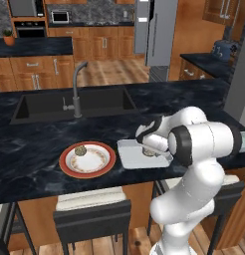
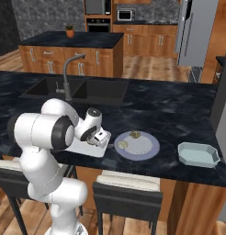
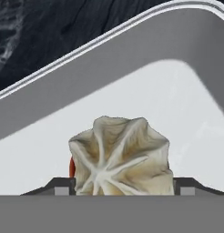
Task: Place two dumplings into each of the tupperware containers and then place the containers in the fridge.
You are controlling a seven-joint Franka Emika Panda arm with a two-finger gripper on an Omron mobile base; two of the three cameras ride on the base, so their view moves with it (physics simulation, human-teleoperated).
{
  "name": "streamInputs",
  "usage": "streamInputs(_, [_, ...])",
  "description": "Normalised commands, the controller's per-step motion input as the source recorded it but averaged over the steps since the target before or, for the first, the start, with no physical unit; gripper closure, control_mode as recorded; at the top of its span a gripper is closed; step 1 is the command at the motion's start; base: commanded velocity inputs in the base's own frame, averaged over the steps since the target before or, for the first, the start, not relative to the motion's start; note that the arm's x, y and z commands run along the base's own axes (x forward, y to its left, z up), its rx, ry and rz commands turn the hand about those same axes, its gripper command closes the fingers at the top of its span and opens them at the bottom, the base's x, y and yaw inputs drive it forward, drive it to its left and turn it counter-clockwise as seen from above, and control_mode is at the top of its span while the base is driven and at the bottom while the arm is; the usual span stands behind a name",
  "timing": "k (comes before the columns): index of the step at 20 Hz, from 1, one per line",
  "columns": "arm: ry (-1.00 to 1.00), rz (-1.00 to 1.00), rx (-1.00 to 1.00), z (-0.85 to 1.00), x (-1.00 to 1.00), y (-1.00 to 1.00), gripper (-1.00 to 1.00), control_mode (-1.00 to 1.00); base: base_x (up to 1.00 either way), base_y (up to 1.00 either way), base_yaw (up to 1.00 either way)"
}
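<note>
— Two dumplings (image 2: 134,134) lie on the purple-rimmed plate (image 2: 149,148), near its left side. Where's a container (image 2: 198,154)?

— Farther right on the counter (image 2: 179,110), well apart from that plate. I see nothing in it.

— And the gripper (image 2: 93,139)?

— Low over the white tray (image 2: 87,148), which sits just left of the purple-rimmed plate. In the hand view, the gripper (image 3: 120,190) has a dumpling (image 3: 120,154) between its tips, with the tray (image 3: 50,154) floor behind it.

— Are the jaws pinching it?

— They stand wide, one tip at each side of the dumpling. Whether they press on it or just flank it, I cannot tell.

— Is that dumpling on the tray or off it?

— From the left, the dumpling (image 1: 149,152) shows right under the gripper (image 1: 150,148), over the tray (image 1: 130,155). Contact with the tray is hidden.

— Anything on the red-rimmed plate (image 1: 87,172)?

— One more dumpling (image 1: 80,150), at its far edge. The plate is just left of the tray.

— The fridge (image 1: 155,35)?

— Across the kitchen, beyond the sink (image 1: 74,104) and faucet (image 1: 76,89). One door stands ajar.
</note>
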Motion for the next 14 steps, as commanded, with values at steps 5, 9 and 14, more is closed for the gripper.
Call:
streamInputs(5, [-0.09,0.0,0.0,0.23,-0.49,-0.01,-1.0,-1.0,0.0,0.0,0.0])
streamInputs(9, [-0.09,0.02,0.0,0.54,-0.21,0.05,-1.0,-1.0,0.0,0.0,0.0])
streamInputs(14, [-0.01,0.05,-0.03,0.69,0.0,0.3,-1.0,-1.0,0.0,0.0,0.0])
